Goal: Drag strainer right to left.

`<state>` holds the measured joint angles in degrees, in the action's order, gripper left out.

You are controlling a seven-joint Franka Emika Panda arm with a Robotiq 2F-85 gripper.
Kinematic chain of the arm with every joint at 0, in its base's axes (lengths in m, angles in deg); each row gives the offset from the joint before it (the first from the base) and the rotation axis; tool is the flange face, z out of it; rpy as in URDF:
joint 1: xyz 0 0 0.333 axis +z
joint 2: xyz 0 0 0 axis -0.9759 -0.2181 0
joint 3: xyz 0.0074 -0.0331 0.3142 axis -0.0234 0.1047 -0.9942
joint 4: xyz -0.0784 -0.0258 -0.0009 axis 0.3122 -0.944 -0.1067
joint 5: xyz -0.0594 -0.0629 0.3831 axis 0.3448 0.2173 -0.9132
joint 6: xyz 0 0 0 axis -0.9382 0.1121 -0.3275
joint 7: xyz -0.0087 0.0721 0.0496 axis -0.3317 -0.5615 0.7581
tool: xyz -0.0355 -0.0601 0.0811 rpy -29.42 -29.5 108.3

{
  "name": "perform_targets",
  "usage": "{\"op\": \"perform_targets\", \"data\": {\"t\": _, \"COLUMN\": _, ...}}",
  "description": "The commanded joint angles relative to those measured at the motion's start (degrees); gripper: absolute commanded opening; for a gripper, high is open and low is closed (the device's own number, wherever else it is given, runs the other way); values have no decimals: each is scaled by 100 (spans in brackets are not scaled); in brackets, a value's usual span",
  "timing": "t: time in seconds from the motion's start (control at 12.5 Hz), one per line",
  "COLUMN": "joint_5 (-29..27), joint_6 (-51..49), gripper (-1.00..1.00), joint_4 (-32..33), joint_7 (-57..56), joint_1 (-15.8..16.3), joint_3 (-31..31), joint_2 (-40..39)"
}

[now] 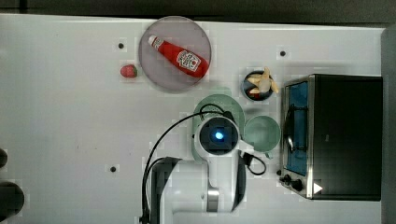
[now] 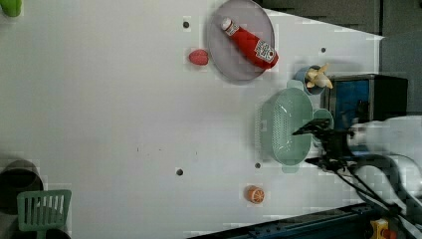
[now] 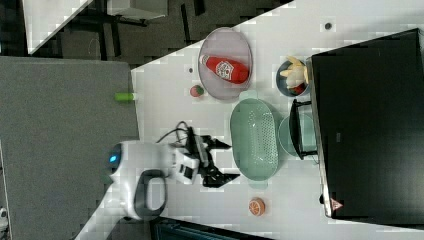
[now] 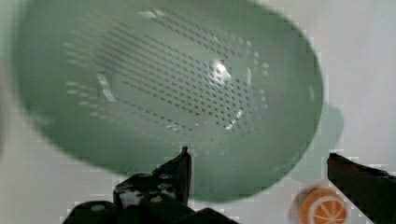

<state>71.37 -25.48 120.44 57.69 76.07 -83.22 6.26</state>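
The tool [image 3: 222, 162] hangs with its jaws spread wide and nothing between them, above the strainer [image 3: 254, 138] and not yet touching it. The strainer lies on the white table [image 3: 300, 30], its far side close against the cup [image 1: 262, 133] by the toaster oven [image 1: 343, 135], the grey plate [image 1: 161, 74] with the ketchup bottle [image 1: 179, 56] just beyond one end and an orange slice [image 3: 257, 206] near the other. The main risk is a poor catch: a finger landing on the thin rim could tip the light strainer or slip off it. A skewed pull might swing an end tab into the plate.
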Motion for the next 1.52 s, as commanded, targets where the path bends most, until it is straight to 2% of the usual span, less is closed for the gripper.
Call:
{"op": "perform_targets", "data": {"t": 0.08, "joint_5": 0, "joint_6": 800, "gripper": 100, "joint_4": -71, "joint_7": 1318, "joint_1": 12, "joint_3": -26, "joint_2": -89}}
{"op": "perform_targets", "data": {"t": 0.4, "joint_5": 0, "joint_6": 2107, "gripper": 100, "joint_4": -89, "joint_7": 1654, "joint_1": 34, "joint_3": -77, "joint_2": -1173}}
{"op": "perform_targets", "data": {"t": 0.56, "joint_5": 0, "joint_6": 2402, "gripper": 100, "joint_4": -89, "joint_7": 1671, "joint_1": 99, "joint_3": -79, "joint_2": -1526}}
{"op": "perform_targets", "data": {"t": 1.04, "joint_5": -3, "joint_6": 2583, "gripper": 100, "joint_4": -106, "joint_7": 2815, "joint_1": 500, "joint_3": -157, "joint_2": -1847}}
{"op": "perform_targets", "data": {"t": 1.52, "joint_5": -5, "joint_6": 2576, "gripper": 100, "joint_4": -151, "joint_7": 3130, "joint_1": 1013, "joint_3": -159, "joint_2": -1916}}
